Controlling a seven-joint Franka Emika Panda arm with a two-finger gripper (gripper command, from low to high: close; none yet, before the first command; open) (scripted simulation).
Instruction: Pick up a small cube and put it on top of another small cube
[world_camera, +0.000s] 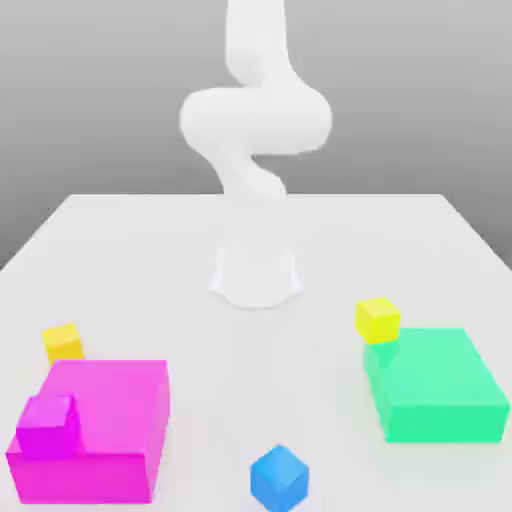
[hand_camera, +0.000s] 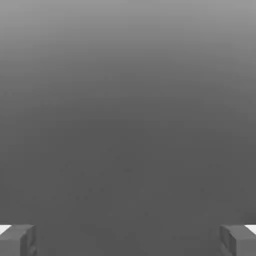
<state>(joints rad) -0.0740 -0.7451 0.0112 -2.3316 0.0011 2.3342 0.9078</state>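
Amber cube (world_camera: 63, 342) (one), lemon cube (world_camera: 378, 320) (one)

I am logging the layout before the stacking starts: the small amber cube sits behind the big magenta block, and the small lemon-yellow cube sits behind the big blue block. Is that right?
Not quite. In the exterior view the small lemon-yellow cube sits on top of the big green block, not behind a blue one. The small amber cube does sit behind the big magenta block.

The small amber cube (world_camera: 63, 342) rests behind the magenta block; the lemon-yellow cube (world_camera: 378, 319) touches the green block.
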